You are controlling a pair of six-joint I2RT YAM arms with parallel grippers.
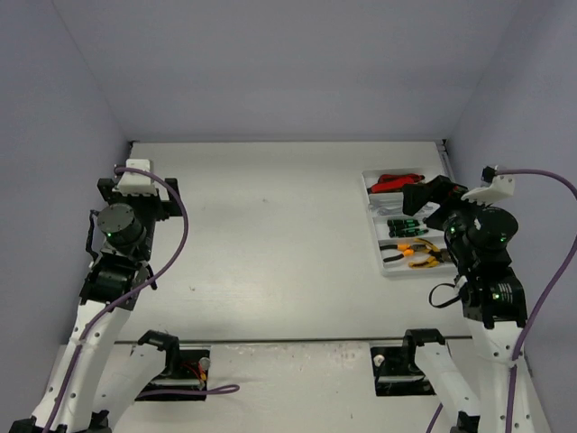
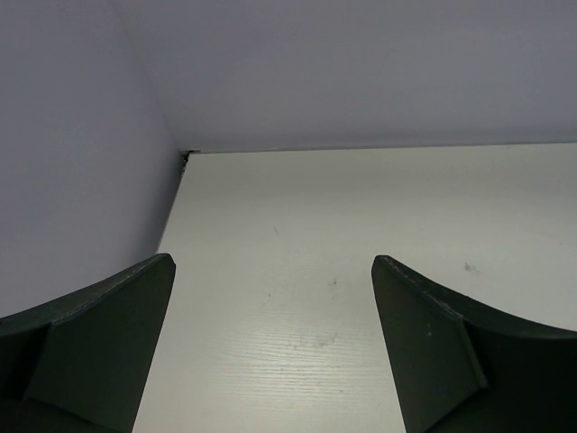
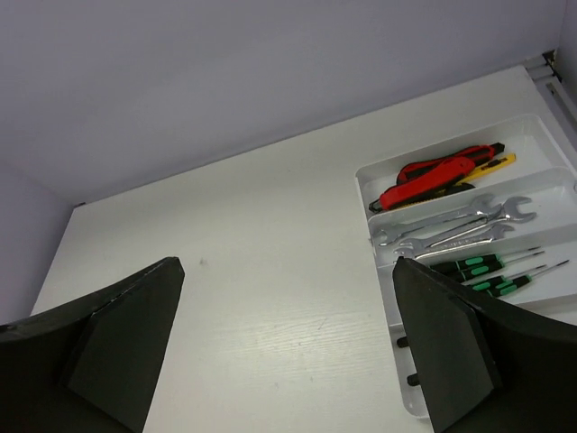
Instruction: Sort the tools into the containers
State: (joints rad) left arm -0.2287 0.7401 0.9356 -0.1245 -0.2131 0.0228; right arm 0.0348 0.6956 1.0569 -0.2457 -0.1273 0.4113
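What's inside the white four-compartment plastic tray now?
In the white tray, far to near: red-handled cutters, silver wrenches, black-and-green screwdrivers, orange-handled pliers. The right arm covers the pliers compartment's right end, so anything there is unseen.

The white rectangular plastic tray [image 3: 534,142] holds all the strong colour here. In its compartment nearest the back wall lie bright red-handled cutters [image 3: 433,176] and a slim yellow cutter [image 3: 498,162] edged with black. The next compartment has plain silver metal wrenches [image 3: 451,230], then come thin screwdrivers banded black and green [image 3: 478,269], then orange-and-yellow-handled pliers [image 1: 419,254]. Around the tray, the flat off-white table [image 1: 270,234] shows faint grain and a few dark specks. The smooth walls [image 1: 270,63] behind the tray are pale lavender. The left arm [image 1: 95,334] and right arm [image 1: 491,370] are white with black joints, and violet cables [image 1: 185,221] run along them. The left gripper [image 2: 272,262] and right gripper [image 3: 288,264] are matte charcoal.
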